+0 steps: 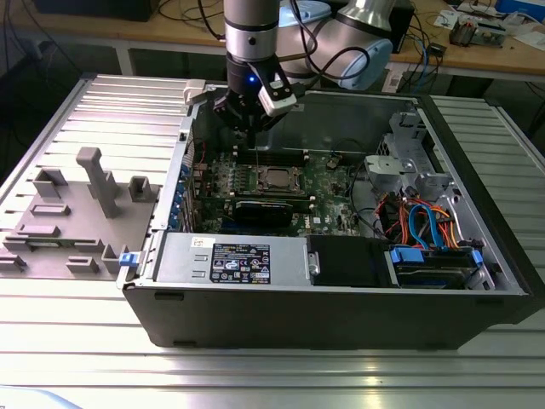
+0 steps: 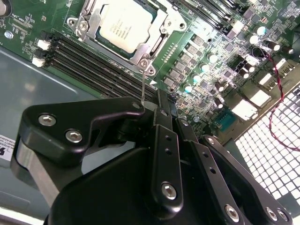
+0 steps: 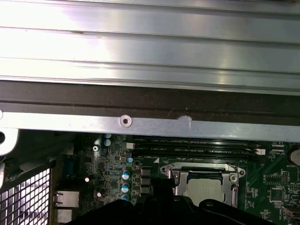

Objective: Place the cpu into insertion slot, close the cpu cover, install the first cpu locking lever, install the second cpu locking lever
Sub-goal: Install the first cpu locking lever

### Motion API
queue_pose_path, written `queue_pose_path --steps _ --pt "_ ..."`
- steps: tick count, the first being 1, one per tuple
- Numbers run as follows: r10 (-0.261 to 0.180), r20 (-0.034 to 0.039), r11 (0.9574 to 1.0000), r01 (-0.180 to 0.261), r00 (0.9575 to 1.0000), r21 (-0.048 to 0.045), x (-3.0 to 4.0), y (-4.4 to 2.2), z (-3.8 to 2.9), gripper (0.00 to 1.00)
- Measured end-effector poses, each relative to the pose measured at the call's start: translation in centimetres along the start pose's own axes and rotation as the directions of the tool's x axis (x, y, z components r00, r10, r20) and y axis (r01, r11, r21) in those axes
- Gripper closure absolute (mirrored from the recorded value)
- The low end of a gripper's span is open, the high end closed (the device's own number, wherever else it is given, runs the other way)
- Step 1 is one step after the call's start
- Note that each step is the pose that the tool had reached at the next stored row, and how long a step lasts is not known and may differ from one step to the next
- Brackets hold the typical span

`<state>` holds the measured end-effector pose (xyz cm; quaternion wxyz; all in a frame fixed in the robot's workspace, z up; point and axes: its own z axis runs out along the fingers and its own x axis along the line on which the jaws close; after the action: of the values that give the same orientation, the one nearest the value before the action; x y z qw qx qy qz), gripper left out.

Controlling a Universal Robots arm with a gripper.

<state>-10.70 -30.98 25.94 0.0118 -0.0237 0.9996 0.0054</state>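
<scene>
1. Silver-grey and square, the cpu in the exterior view lies flat in the insertion slot near the middle of the green circuit board, inside an open computer case on a ribbed metal table. The cpu cover frames it, lying down around the chip. The gripper hangs above the board, just toward the exterior view's left of the socket and above the long black memory slots. A thin wire lever runs down from it toward the socket's corner.

2. In the second wrist view the cpu shows a dull metal top with faint print, seated level inside the cpu cover, whose silver frame is screwed at the corners. The thin lever rises from the frame's corner to the gripper, whose black fingers are closed tight on the lever's end. Memory slots lie beside the socket.

3. In the first wrist view the cpu sits within its silver cover, beyond the case's metal edge.
</scene>
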Motion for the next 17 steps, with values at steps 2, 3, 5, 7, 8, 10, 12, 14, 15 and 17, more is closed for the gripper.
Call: queue_pose_path --steps 2,3,5,7,8,10,12,14,15,17 --pt "0.0 0.0 1.0 0.0 1.0 0.0 -0.07 0.0 0.0 0.89" --pt "0.0 0.0001 1.0 0.0 1.0 0.0 -0.09 0.0 0.01 0.89" --pt "0.0 0.0 1.0 0.0 1.0 0.0 -0.12 -0.01 0.01 0.89" --pt "0.0 0.0 1.0 0.0 1.0 0.0 -0.2 -0.01 0.02 0.89" --pt "0.0 0.0 1.0 0.0 1.0 0.0 -0.2 -0.01 0.02 0.89" --pt "0.0 0.0 1.0 0.0 1.0 -0.0001 -0.24 -0.01 0.04 0.89" --pt "0.0 0.0001 1.0 0.0 1.0 -0.0001 -0.35 -0.02 0.06 0.89" --pt "0.0 -0.0001 1.0 0.0 1.0 0.0 -0.64 -0.03 0.08 0.89" --pt "0.0 0.0 1.0 0.0 1.0 -0.0001 -0.75 -0.04 0.09 0.89" --pt "0.0 -0.0001 1.0 0.0 1.0 0.0 -1.03 -0.05 0.09 0.89"
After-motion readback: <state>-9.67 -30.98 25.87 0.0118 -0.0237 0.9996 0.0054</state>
